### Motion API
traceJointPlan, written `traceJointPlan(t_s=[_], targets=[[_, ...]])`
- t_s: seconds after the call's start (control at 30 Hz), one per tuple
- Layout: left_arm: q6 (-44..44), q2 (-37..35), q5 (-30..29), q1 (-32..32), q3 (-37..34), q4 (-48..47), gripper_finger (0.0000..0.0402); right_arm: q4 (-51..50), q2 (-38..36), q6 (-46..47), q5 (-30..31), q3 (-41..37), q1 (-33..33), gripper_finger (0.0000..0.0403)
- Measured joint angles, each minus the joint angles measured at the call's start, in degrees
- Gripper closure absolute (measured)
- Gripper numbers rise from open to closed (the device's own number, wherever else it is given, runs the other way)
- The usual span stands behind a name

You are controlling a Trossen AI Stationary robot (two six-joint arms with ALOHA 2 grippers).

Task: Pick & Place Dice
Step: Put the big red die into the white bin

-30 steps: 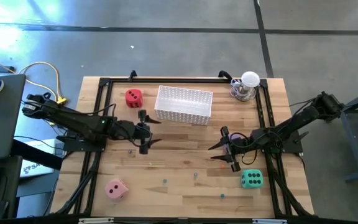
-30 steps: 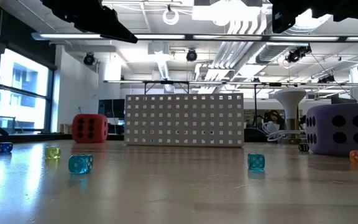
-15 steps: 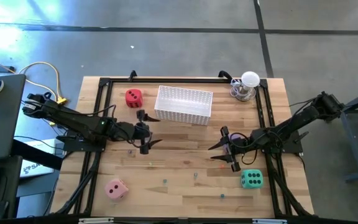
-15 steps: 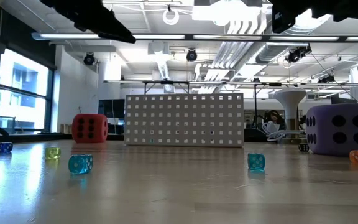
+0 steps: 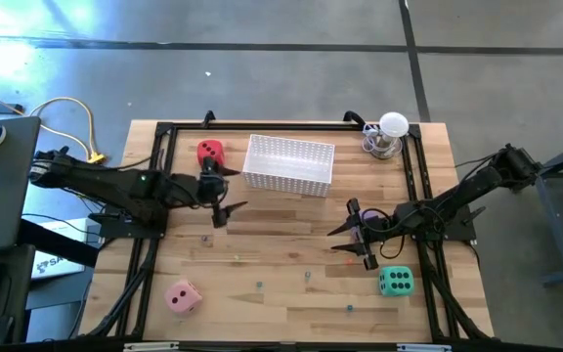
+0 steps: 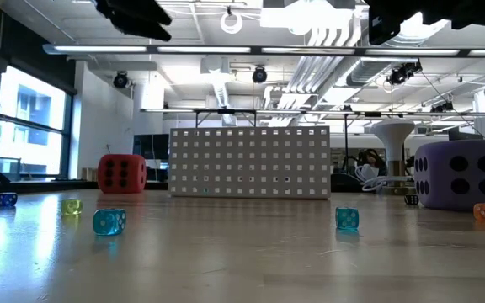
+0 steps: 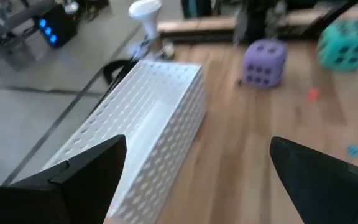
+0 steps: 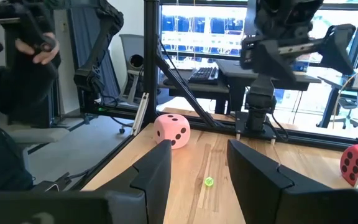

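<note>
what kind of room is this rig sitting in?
Probably a robotics lab or open workshop: exposed ducts and strip lights overhead in the low view, a desk with keyboard beyond the wooden table, and a person holding what looks like a control arm.

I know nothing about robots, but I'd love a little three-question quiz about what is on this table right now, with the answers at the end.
1. True or false: the red die is lying inside the white basket.
2. Which big die lies nearest the right gripper? A) pink die B) green die C) red die
3. Fill in: the left gripper hangs with its fingers open between the red die and the white ____.

Key
1. False: it sits on the table beside the basket.
2. B.
3. basket.
</note>
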Motion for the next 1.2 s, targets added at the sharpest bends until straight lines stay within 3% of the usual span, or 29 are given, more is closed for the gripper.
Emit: traceJointPlan(t_s=[0.23,0.47,0.67,0.83,1.07,1.2], targets=[[-4.3,1.8,2.9,11.6,11.9,-27.4,0.0014,0.0,0.0,0.0,0.2,0.0,0.0,0.0254],[-5.0,3.3,19.9,33.4,12.9,-33.3,0.0014,0.0,0.0,0.1,1.5,0.0,0.0,0.0254],[-3.7,9.8,21.5,48.5,12.9,-33.6,0.0014,-0.5,0.0,1.2,1.5,0.0,0.0,0.0254],[-5.7,16.0,21.7,54.0,12.9,-33.6,0.0014,-1.5,0.0,1.2,1.5,0.0,0.0,0.0254],[5.7,22.1,22.0,54.7,12.9,-33.7,0.0014,-1.7,0.0,1.2,1.5,0.0,0.0,0.0254],[-1.5,23.0,22.3,54.4,12.9,-33.7,0.0014,-1.7,0.0,1.2,1.5,0.0,0.0,0.0254]])
